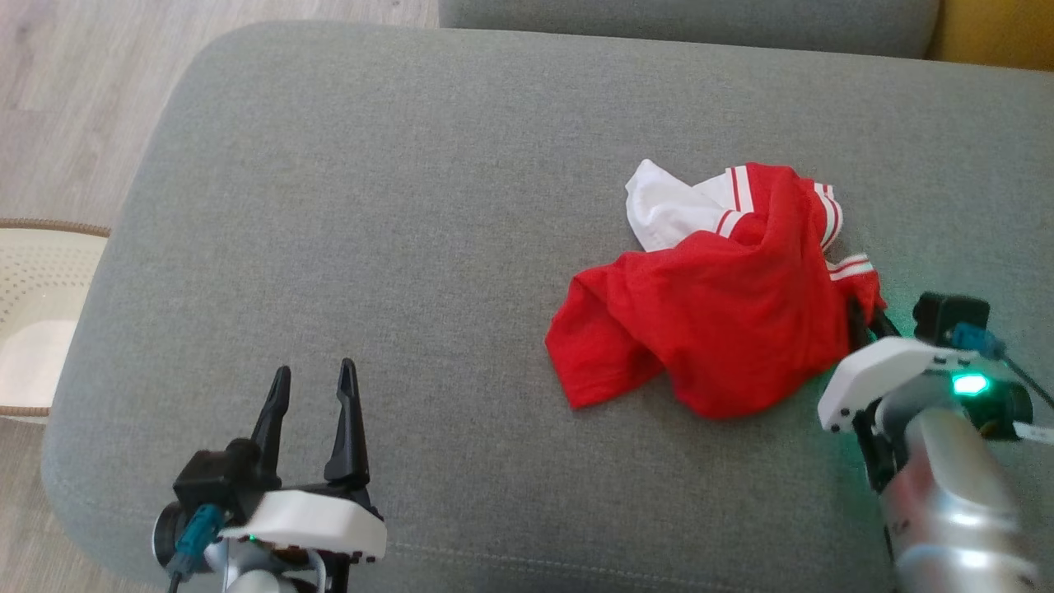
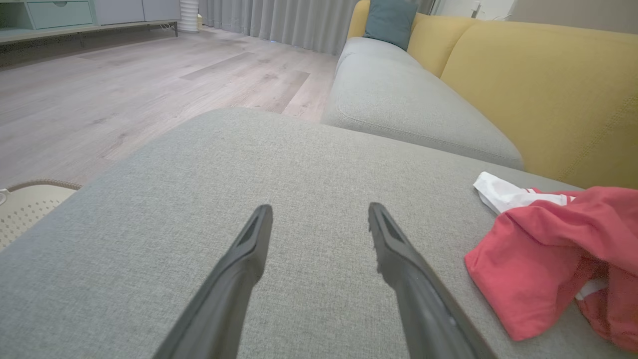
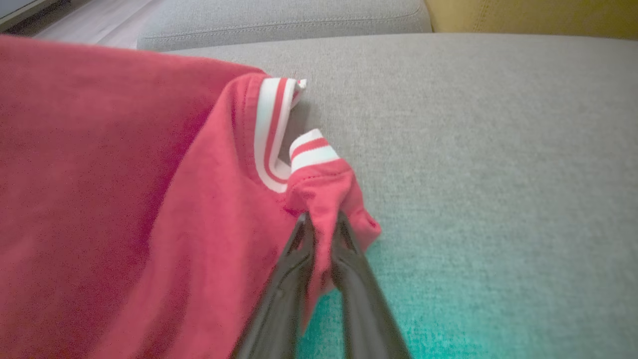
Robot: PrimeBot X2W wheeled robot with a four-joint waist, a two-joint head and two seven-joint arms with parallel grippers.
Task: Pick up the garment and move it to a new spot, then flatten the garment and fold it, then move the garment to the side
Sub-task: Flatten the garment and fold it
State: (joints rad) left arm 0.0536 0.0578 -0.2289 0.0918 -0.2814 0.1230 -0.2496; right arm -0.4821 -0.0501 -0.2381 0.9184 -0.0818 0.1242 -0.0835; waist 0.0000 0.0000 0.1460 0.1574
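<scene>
**While the left gripper (image 1: pixel 315 372) is held wide, the garment (image 1: pixel 725 329) is pinched by the right gripper (image 1: pixel 860 321)**

Where the head view looks down on the grey cushion (image 1: pixel 412 206), the red garment with white-striped trim is seen crumpled toward 3 o'clock, a white part showing at its 11 o'clock edge. The left gripper is held at 7 o'clock, spread and empty, well apart from the cloth. The right gripper is placed at 4 o'clock, its fingertips buried in the garment's 4 o'clock edge. A pale basket (image 1: pixel 33 313) is seen at 9 o'clock, beside the cushion.

In the left wrist view, the two fingers (image 2: pixel 398 249) are spread over bare cushion, nothing between them. The garment (image 2: pixel 538 259) lies at 4 o'clock and a yellow backrest (image 2: pixel 548 89) at 2 o'clock.

In the right wrist view, the dark fingers (image 3: pixel 291 269) are closed nearly together on a fold of red cloth just below a striped cuff (image 3: pixel 311 152). The bulk of the garment (image 3: pixel 124 199) is spread toward 9 o'clock.
</scene>
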